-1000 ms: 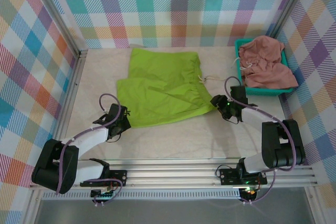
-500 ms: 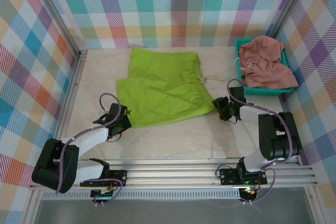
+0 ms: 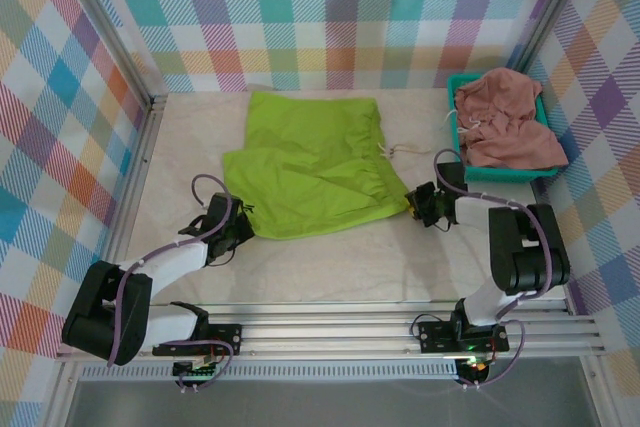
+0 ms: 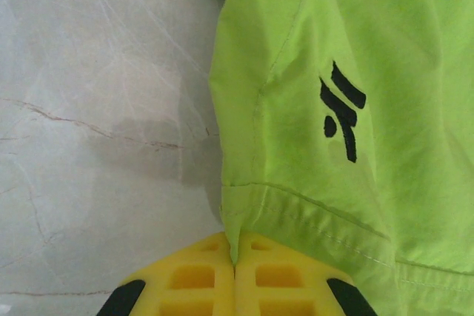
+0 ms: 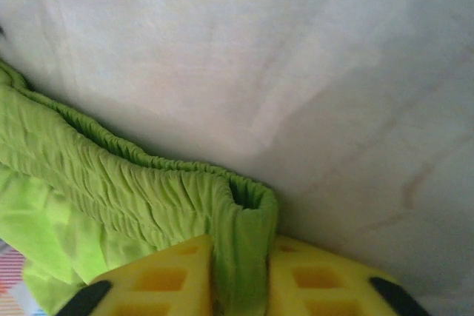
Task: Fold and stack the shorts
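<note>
Right claw (image 5: 241,271) pinching green shorts (image 5: 111,190) waistband; pale table (image 5: 296,57) beyond

The green shorts (image 3: 310,162) lie spread flat in the middle, with the gathered waistband (image 5: 148,190) at 3 o'clock and the leg hems at 9. A white drawstring (image 3: 400,151) trails out at 3, and a black logo (image 4: 342,112) sits near the 7 o'clock corner. The pink shorts (image 3: 505,122) lie crumpled in a heap at 2 o'clock.

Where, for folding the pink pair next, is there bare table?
Bare: the wide strip between the lime green shorts and the near rail; a narrower strip along the left wall. Crowded: between the shorts and the basket, where the right gripper and drawstring sit.
</note>
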